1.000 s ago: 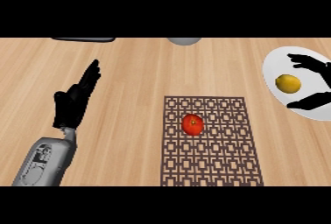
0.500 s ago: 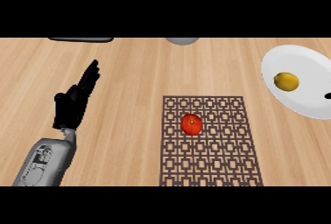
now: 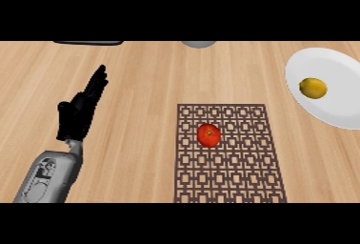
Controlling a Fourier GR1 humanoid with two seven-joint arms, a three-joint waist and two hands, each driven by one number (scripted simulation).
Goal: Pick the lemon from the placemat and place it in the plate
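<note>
On the left of the wooden tabletop, the left hand, open with straight fingers and holding nothing; in the middle, a brown placemat with a red tomato lying on it; at the right edge, a white plate with the yellow lemon inside, off the placemat.

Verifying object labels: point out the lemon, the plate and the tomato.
lemon [image 3: 313, 88]: head view, centre of the fruit.
plate [image 3: 329, 110]: head view, bare white surface below the lemon.
tomato [image 3: 209, 135]: head view, middle of its red skin.
</note>
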